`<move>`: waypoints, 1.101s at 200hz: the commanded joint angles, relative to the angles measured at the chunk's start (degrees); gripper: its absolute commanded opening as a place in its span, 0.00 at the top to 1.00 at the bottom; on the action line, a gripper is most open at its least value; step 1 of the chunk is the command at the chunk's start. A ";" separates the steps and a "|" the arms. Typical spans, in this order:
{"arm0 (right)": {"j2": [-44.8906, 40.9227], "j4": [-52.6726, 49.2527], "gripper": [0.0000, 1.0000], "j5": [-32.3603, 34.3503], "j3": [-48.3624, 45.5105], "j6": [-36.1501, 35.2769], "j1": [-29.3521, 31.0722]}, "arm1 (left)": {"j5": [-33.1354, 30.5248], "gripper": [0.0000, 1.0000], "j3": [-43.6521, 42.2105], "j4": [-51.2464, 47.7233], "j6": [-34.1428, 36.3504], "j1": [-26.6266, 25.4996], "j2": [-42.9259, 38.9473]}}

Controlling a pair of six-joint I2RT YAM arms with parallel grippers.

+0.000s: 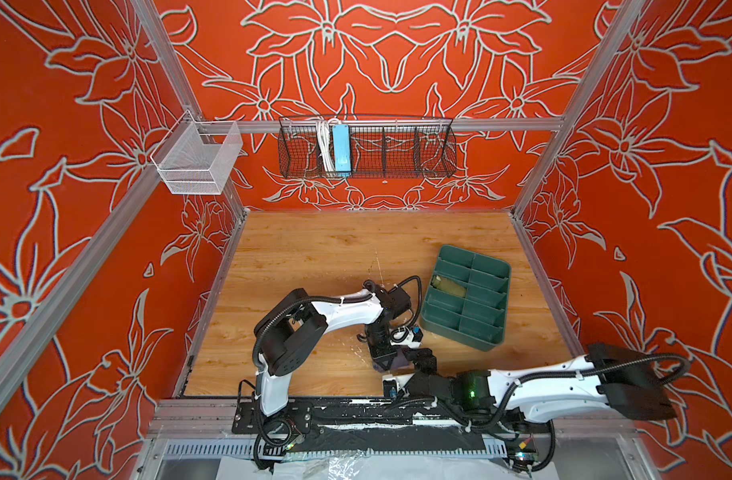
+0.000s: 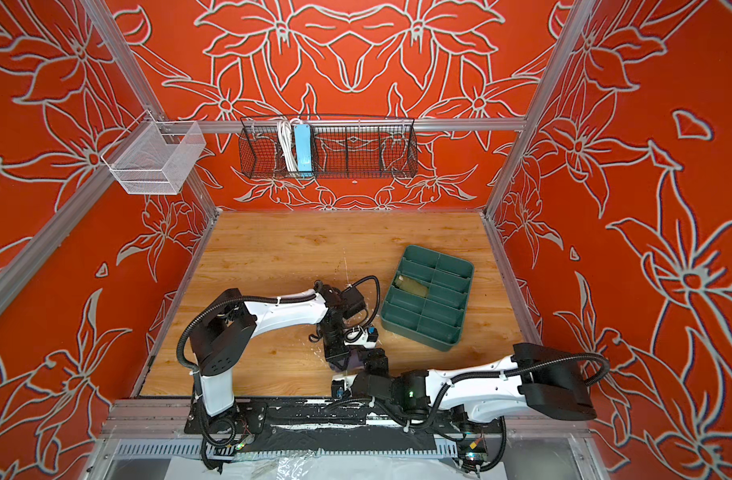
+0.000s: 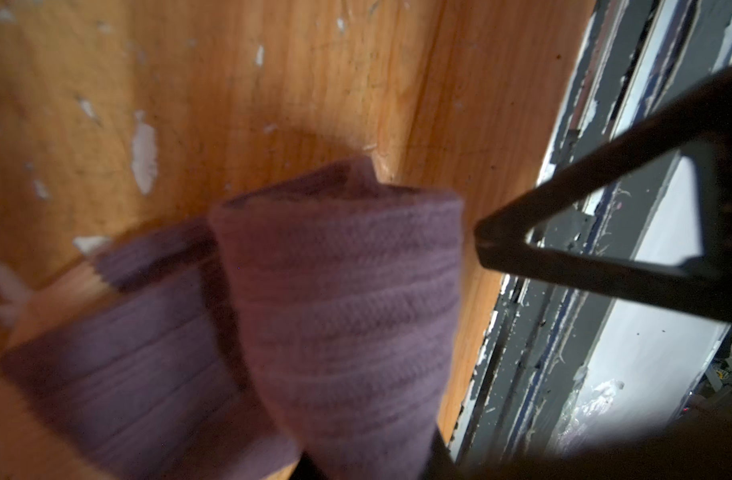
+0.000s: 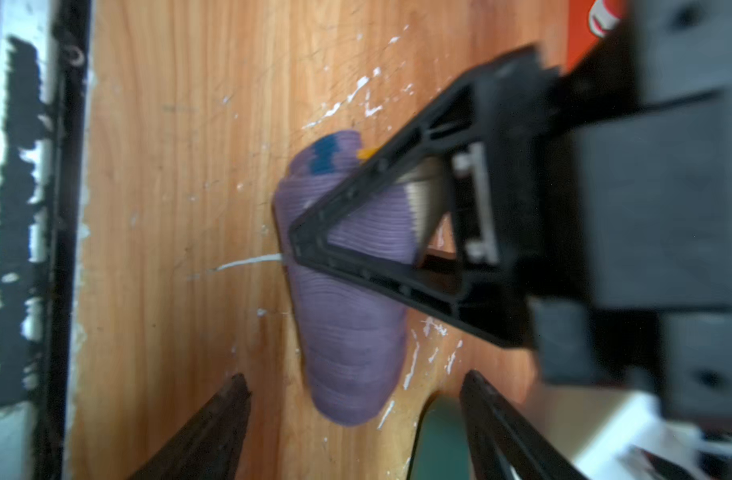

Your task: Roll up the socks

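The ribbed purple sock [image 1: 398, 362] [image 2: 354, 363] lies folded over on the wooden table near its front edge. My left gripper [image 1: 383, 356] [image 2: 337, 356] points down and is shut on it; the sock [image 3: 347, 291] fills the left wrist view. In the right wrist view a black left finger [image 4: 376, 279] presses across the sock [image 4: 347, 345], whose navy and yellow stripes show at its far end. My right gripper [image 4: 356, 384] [image 1: 416, 360] is open, fingertips on either side of the sock's near end and clear of it. The olive sock [image 1: 449, 286] [image 2: 412, 286] lies in a tray compartment.
The dark green divided tray [image 1: 486, 334] [image 2: 441, 337] sits right of the grippers, its corner close to the right gripper. The table's black front rail [image 3: 563, 374] [image 4: 19, 208] runs just beside the sock. A wire basket [image 1: 368, 149] and a white mesh bin [image 1: 198, 162] hang on the walls.
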 commanded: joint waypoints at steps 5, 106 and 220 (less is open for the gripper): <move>1.21 -1.11 0.18 2.29 1.01 1.87 -0.09 | -2.58 0.95 -2.13 -0.42 1.83 0.10 2.88; 7.70 12.62 0.32 0.87 -0.50 -6.32 -6.19 | -2.35 0.95 -1.94 -0.60 1.94 0.07 2.93; 13.09 -5.11 0.97 -12.84 6.64 -5.26 -5.89 | -6.88 0.88 -2.23 4.88 -2.25 0.01 -0.14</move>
